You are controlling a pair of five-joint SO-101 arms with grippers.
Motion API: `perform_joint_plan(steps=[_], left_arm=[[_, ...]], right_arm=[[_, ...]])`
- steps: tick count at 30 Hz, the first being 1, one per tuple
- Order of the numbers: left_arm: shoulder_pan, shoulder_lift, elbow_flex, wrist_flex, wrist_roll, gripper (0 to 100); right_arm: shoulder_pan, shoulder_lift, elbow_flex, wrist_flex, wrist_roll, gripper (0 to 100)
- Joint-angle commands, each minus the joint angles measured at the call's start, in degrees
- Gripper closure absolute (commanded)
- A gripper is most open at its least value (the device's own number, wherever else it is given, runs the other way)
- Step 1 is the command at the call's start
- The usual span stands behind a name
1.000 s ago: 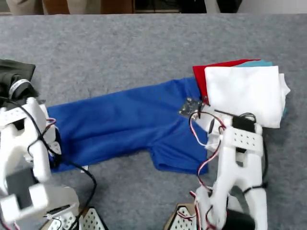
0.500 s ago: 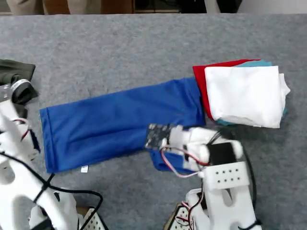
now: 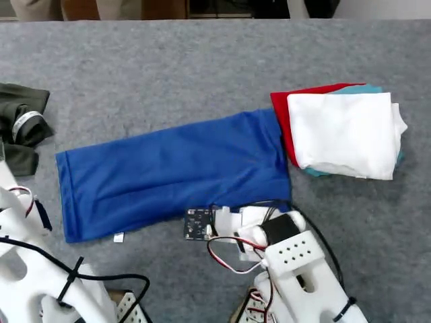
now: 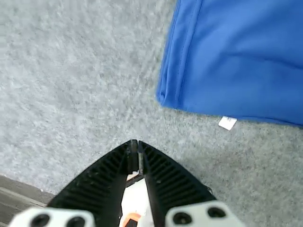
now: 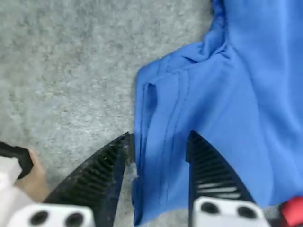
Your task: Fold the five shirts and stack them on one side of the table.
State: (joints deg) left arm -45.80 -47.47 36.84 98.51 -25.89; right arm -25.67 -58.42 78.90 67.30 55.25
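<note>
From the high view, you have a folded stack (image 3: 340, 131) of three, white on top, by the table's (image 3: 202, 60) right edge. The blue shirt (image 3: 168, 171) lies mid-table, only narrowed lengthwise, and the dark shirt (image 3: 27, 101) sits bunched and unfolded at the left edge.

In the left wrist view, your left gripper (image 4: 137, 144) is closed on nothing, over bare table near the blue shirt's corner.

In the right wrist view, your right gripper (image 5: 159, 137) is partly open astride a hemmed fold of the blue shirt.

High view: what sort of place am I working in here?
Probably an indoor lab or workshop bench set up for laundry folding: a grey, carpet-covered table, a blue shirt laid out on it, and a stack of folded shirts at one side.
</note>
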Motion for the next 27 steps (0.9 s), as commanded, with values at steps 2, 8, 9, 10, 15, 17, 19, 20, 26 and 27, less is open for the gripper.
perform_joint_plan(steps=[2,8,9,10,15,17,19,20,26,27], left_arm=[[-0.44,-0.92,-0.18,-1.58,-0.26,98],[-0.44,-0.92,-0.18,-1.58,-0.26,98],[-0.44,-0.92,-0.18,-1.58,-0.26,98],[-0.44,-0.92,-0.18,-1.58,-0.26,98],[-0.44,-0.84,-0.26,-1.58,-0.26,98],[-0.44,-0.92,-0.26,-1.58,-0.26,98],[-0.44,-0.92,-0.26,-1.58,-0.35,98],[-0.44,-0.92,-0.26,-1.58,-0.35,98],[-0.62,-0.92,-0.35,-1.32,-1.23,98],[-0.79,-0.92,-0.35,-1.23,-2.11,98]], right_arm=[[-0.48,-0.57,1.54,-2.81,-0.70,81.4],[-0.40,3.12,3.47,-7.03,-0.70,79.1],[-0.40,4.79,2.68,-7.47,-0.70,76.7],[-0.40,6.81,1.80,-7.65,-0.70,74.8],[-0.40,19.38,-3.38,-9.85,-0.44,76.4],[-0.40,24.04,-5.49,-10.02,-0.44,78.6],[-0.31,27.74,-7.34,-10.02,-0.44,81.5],[-0.31,28.88,-8.04,-10.02,-0.44,83.2],[0.04,30.11,-9.01,-10.64,-0.70,90.3],[0.75,30.11,-9.10,-10.81,-0.70,90.7]])
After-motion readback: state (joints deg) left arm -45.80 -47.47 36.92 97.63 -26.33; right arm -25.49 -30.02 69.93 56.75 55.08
